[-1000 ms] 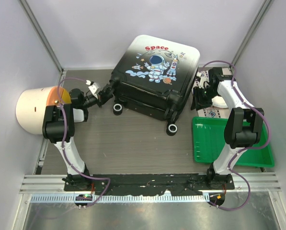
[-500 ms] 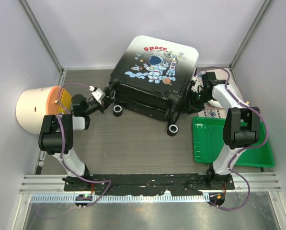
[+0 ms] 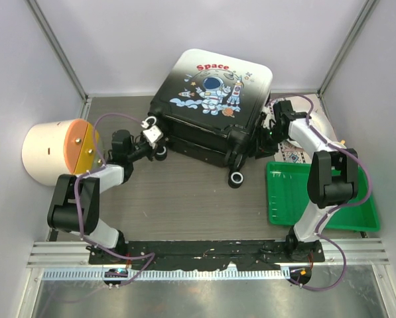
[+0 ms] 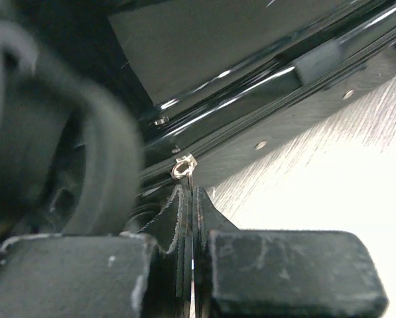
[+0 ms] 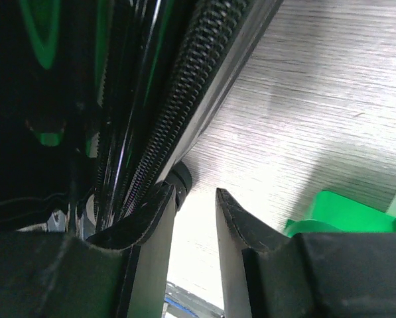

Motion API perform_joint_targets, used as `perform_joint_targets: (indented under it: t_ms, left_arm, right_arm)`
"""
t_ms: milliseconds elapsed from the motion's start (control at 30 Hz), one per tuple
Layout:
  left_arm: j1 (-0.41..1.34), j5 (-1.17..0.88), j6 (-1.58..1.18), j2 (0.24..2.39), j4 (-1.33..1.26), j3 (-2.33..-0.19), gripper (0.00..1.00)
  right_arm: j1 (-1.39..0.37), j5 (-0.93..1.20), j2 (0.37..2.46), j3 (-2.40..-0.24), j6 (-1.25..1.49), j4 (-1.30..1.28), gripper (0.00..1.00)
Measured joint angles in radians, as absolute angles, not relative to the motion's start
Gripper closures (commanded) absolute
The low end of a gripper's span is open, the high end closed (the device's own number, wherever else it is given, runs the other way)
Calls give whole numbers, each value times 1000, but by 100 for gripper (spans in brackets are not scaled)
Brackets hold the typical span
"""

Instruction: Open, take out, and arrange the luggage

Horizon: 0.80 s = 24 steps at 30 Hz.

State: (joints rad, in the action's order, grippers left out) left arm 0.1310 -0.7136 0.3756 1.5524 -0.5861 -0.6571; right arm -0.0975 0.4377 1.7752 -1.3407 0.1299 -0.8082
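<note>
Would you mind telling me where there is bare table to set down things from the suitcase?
The widest bare patch is the table in front of the suitcase, between the left arm and the green tray, whose floor also looks bare. Both ends of the suitcase are crowded by the left hand and right hand.

Table point(image 3: 184, 199): dark grey top with a fine wood-grain finish, matt.
Back wall point(image 3: 131, 40): plain pale panel, faintly lilac, unmarked.
Left wall point(image 3: 12, 79) and right wall point(image 3: 387, 79): same pale panels, closing in the table's sides.
Corner posts: two grey metal profiles, one at the far left corner point(image 3: 58, 50), one at the far right corner point(image 3: 345, 46), both slanting outward in the overhead view.
Near edge: ribbed aluminium rail point(image 3: 58, 254); below it a white toothed strip point(image 3: 204, 273), then dull sheet metal point(image 3: 204, 298).
Light: even, diffuse, with soft shadows.
</note>
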Motion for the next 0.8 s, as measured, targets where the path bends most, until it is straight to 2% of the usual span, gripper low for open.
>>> perform_joint_targets:
  t_ms: [300,567,667,800]
  left_arm:
    - [361,-569,291,1473,-432,-675,100]
    - [383,-503,107,1417,-522,-572,100]
    - [434,-452,60,1401,-596,-524,100]
    - [538,-315,5,1404,-679,-493,100]
  right_arm:
    - [-238,427,1787,-1341,276,-732,64]
    - [-365,438,1809,-1343,447,-627,63]
    - [-392,422,1810,-1339,493,-606,67]
    - [-408,392,1799,-1314,543,-567,77]
